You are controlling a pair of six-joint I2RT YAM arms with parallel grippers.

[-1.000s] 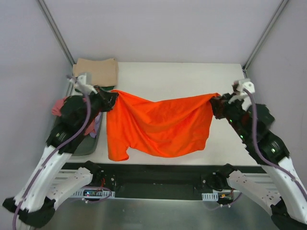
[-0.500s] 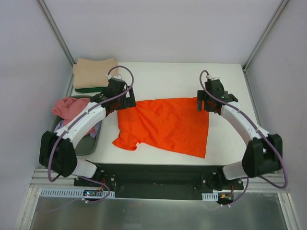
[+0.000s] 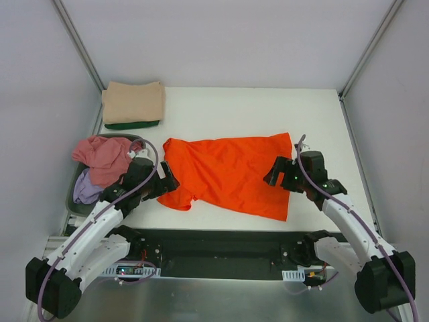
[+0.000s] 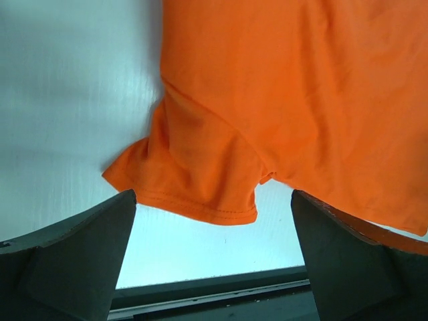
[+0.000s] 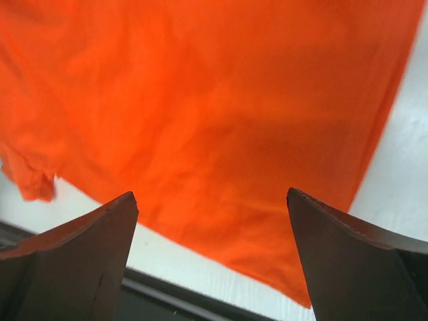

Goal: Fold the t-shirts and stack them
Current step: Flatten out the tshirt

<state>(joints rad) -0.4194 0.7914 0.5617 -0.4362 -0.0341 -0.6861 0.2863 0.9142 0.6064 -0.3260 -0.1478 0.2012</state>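
Two hands gape empty: left hand (image 3: 163, 184) hovers by a sleeve (image 4: 194, 180) of the orange shirt (image 3: 228, 173), right hand (image 3: 279, 176) over its hem (image 5: 221, 244). Looks soft, light, floppy; pinch edges.

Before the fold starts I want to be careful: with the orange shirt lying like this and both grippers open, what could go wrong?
1. The orange t-shirt lies skewed and creased, so a fold may come out crooked.
2. Its sleeve by the left gripper is bunched; a pinch there might catch two layers.
3. Its near corner by the right gripper lies close to the table's front edge and could slide off if pulled.
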